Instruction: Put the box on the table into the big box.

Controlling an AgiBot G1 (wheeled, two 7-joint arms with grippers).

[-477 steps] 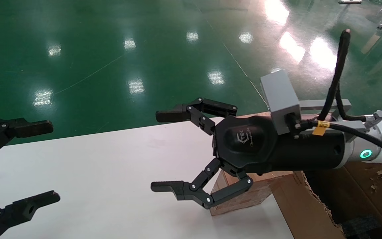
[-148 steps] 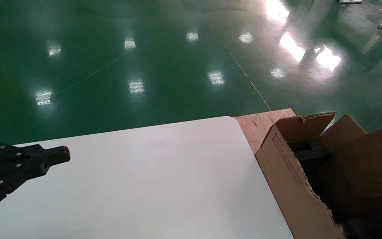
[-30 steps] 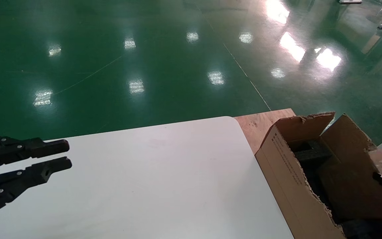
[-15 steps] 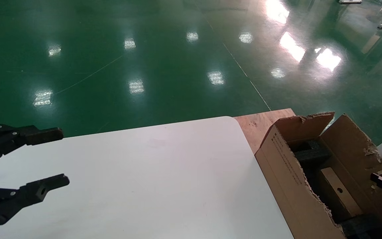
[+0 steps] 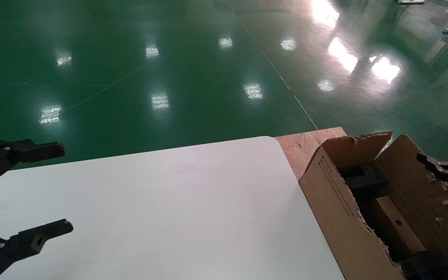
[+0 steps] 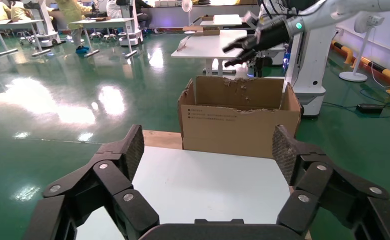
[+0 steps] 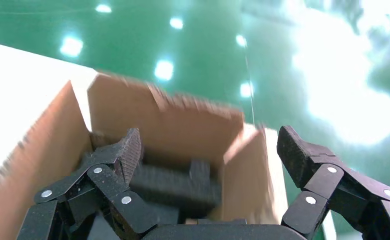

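Green glossy floor (image 5: 169,58) lies beyond the white table (image 5: 177,210), and the box (image 5: 399,227) lies inside the big box (image 5: 338,202), so the job looks done. Both claws are spread and hold nothing: the right gripper (image 7: 210,150) above the carton, the left gripper (image 5: 27,190) parked over the table's left side. A plywood board (image 5: 305,146) shows under the carton; nothing is in the way.

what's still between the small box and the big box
Nothing visible: the box already lies inside the big box. The right end effector is open above the far wall, holding nothing; the left end effector is open over the table.
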